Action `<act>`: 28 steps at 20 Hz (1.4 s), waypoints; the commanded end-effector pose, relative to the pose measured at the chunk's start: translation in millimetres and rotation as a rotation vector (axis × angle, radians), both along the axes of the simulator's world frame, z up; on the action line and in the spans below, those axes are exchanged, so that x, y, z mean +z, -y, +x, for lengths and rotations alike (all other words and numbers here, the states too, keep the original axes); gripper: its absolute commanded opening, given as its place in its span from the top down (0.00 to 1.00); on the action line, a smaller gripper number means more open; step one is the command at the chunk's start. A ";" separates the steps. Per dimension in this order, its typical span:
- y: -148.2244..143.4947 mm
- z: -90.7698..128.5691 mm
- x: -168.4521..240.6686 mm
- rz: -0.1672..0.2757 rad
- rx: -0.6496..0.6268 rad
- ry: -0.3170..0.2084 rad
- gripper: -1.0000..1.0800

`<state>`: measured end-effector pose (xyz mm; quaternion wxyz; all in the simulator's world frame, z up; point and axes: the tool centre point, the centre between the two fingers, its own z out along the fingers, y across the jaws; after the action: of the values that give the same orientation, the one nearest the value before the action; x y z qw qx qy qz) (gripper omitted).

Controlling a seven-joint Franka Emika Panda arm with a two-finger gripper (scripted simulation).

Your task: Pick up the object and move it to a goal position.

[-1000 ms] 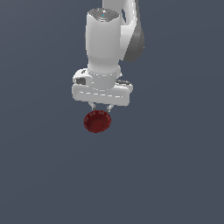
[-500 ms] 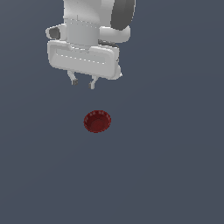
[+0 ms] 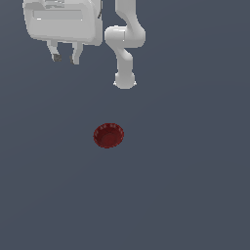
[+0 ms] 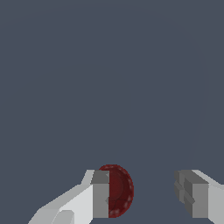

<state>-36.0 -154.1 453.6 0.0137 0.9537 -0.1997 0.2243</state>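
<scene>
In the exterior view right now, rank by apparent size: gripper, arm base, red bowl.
1. gripper, largest, though it may be nearer the camera
2. red bowl
3. arm base, slightly smaller than the bowl; close call

The white arm (image 3: 125,44) hangs high, its gripper (image 3: 64,57) pointing down, fingers (image 4: 101,194) spread apart, holding nothing.

Robot arm (image 3: 125,44): smooth white casing built of rounded tube sections with bulging joints, ending in a rounded foot (image 3: 124,81). Hand housing (image 3: 61,22): broad, boxy, white-grey block with softened corners and a raised band across its face. Gripper (image 3: 65,55): two short white fingers (image 3: 52,49) with small dark grey square pads (image 4: 100,194) at the tips. No cables, screws or markings can be made out.
</scene>
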 end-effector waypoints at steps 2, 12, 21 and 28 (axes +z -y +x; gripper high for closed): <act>22.2 -14.6 17.4 0.049 -0.051 0.046 0.38; 83.9 -51.5 24.0 0.241 -0.181 0.129 0.38; 124.7 -71.7 -23.6 0.460 -0.281 0.130 0.38; 135.0 -77.5 -91.2 0.644 -0.345 0.074 0.38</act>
<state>-112.7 -288.5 378.3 -0.2412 0.8588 -0.4098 0.1907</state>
